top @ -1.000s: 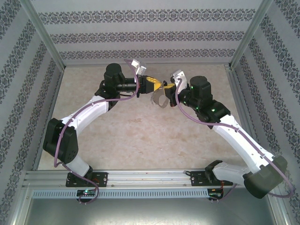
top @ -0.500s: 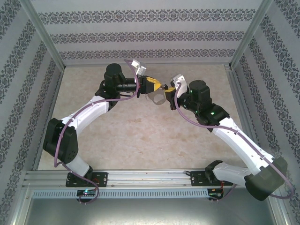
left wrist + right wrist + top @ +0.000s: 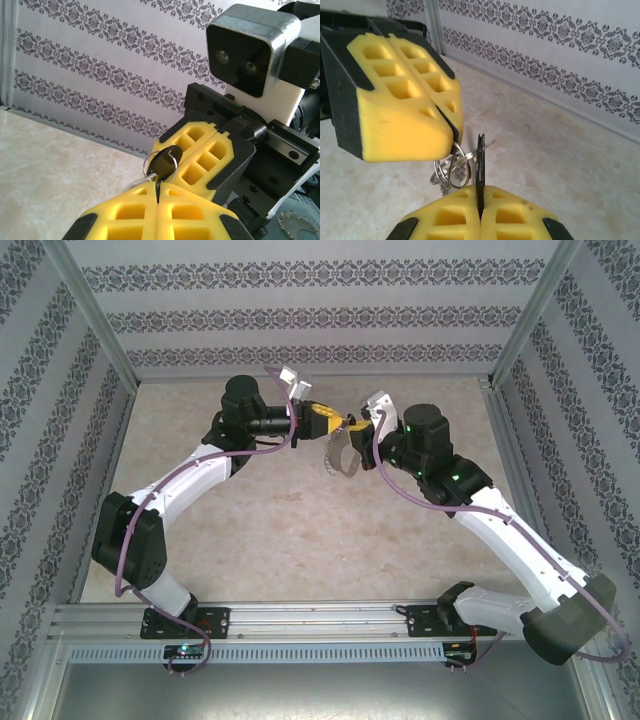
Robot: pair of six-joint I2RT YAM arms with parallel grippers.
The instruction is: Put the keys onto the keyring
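- I am keeping the left gripper (image 3: 157, 192) clamped shut. Its tips are pinching the small rings (image 3: 449, 169) at the edge of the keyring (image 3: 343, 456), whose grey loop is hanging free below, off the table (image 3: 300, 540).
- The rings are sitting just left of the key (image 3: 480, 160), touching it or nearly so. I cannot tell whether a ring is already passing through the head.
- I am gripping the key's black head in the right gripper (image 3: 480, 192), jaws closed on it. The head is standing up out of the pads, edge-on to that wrist camera and pointing its long axis at the left fingertips. The pads are hiding the blade.
- The two grippers are meeting almost nose to nose, so I am judging the coming move to be the left gripper opening to let go of the rings.
- The back wall (image 3: 320, 320) and side frames are standing well apart, so only the yellow fingers are crowding each other.
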